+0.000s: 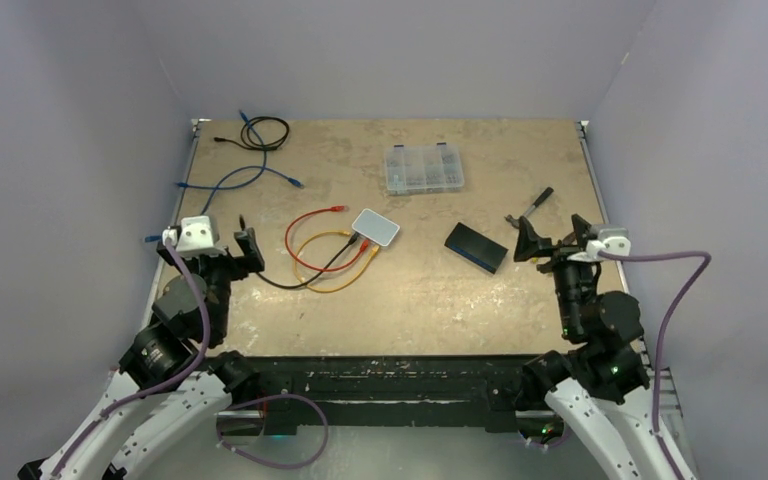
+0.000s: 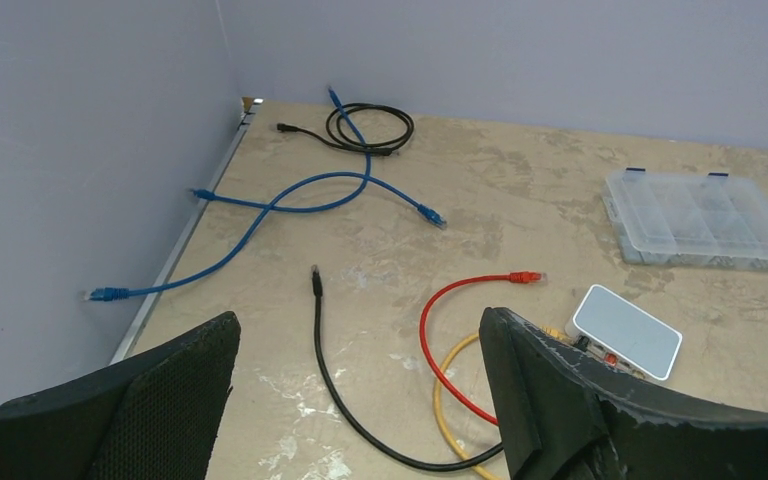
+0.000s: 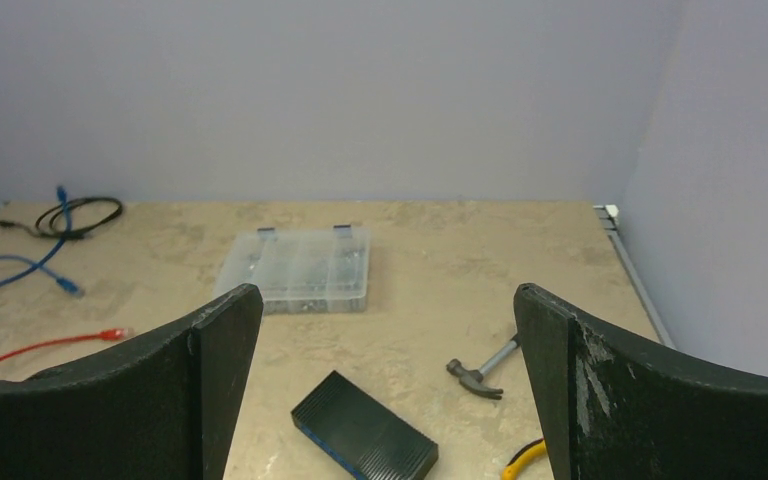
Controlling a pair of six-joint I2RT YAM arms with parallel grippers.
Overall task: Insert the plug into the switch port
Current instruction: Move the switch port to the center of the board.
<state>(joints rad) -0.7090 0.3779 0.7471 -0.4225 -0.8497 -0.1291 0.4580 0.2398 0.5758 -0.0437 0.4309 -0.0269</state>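
Left gripper [image 2: 358, 325]: jaws apart, empty; hangs high over counter [image 2: 520, 180], facing cables, I judge to pick plug. White switch [image 2: 627, 330] ahead-right, just past right finger, ports toward me. Loose red plug [image 2: 526, 277] ahead, near switch. Right gripper [image 3: 388, 300]: jaws wide apart, empty, well aside, leaving left room.

Beyond the wide-apart jaws lie a black box [image 3: 365, 440], a hammer [image 3: 482, 368] and a clear organizer [image 3: 298, 268].
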